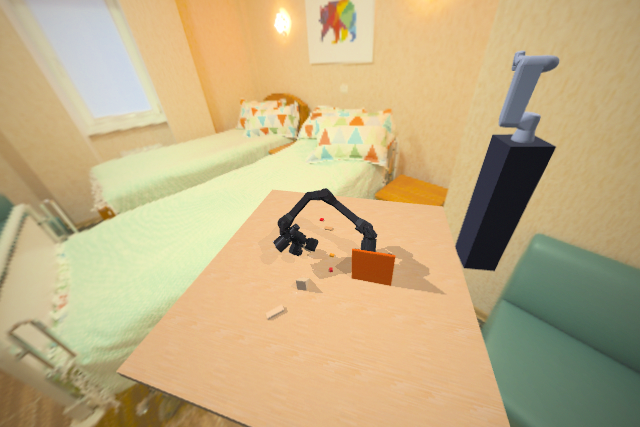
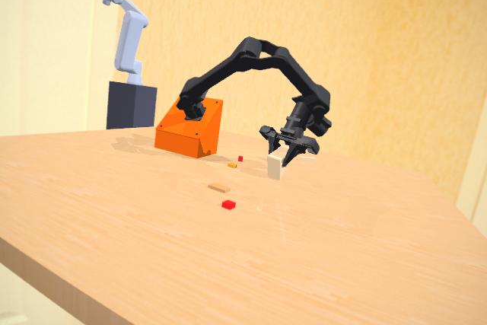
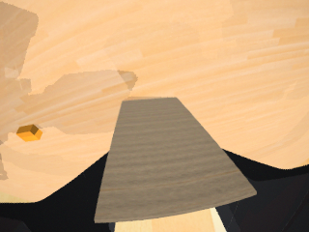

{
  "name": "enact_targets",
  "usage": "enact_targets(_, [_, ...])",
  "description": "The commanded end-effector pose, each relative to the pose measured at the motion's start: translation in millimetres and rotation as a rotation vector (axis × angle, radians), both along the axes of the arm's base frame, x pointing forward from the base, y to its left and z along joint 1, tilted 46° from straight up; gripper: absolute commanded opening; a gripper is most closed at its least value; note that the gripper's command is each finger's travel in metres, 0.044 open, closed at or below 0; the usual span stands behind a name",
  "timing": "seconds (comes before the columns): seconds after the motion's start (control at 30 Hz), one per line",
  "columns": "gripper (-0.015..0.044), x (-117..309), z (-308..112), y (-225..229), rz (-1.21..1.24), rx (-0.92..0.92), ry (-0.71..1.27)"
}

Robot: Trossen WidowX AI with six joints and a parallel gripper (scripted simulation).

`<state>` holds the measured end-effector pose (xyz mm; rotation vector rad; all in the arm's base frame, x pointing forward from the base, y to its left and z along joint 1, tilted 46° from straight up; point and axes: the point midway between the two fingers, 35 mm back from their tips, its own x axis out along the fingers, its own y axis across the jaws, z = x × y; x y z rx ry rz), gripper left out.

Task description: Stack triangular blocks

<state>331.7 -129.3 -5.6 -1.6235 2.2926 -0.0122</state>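
Observation:
My gripper (image 1: pixel 296 246) (image 2: pixel 277 159) (image 3: pixel 156 149) is shut on a pale triangular block (image 2: pixel 274 167) (image 3: pixel 159 155). The block hangs below the fingers, its narrow end face upright in the exterior view. It seems to be above the table, though the height is hard to judge. In the wrist view its broad grey-brown face fills the space between the fingers. The held block is hidden in the top view. The other triangular block (image 1: pixel 301 284) stands on the table, apart from the gripper and nearer the top camera. I cannot make it out in the exterior view or the wrist view.
A cream stick (image 1: pixel 276 312) (image 2: pixel 308 158) lies nearer the top camera than the standing block. A yellow piece (image 1: pixel 331 254) (image 2: pixel 232 164) (image 3: pixel 30 132), a red cube (image 1: pixel 330 269) (image 2: pixel 240 158), a tan strip (image 1: pixel 328 228) (image 2: pixel 218 187) and another red piece (image 1: pixel 321 219) (image 2: pixel 228 204) lie about. The orange base (image 1: pixel 372 267) (image 2: pixel 176 142) carries the arm.

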Motion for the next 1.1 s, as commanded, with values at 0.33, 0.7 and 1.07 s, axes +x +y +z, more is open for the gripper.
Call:
enact_targets(0.33, [0.0440,-1,0,0,0.000,0.003,0.005])
enact_targets(0.7, [0.0440,5,73,71,0.152,0.123,0.022])
enact_targets(1.07, [0.0440,31,11,89,0.113,0.110,-0.027])
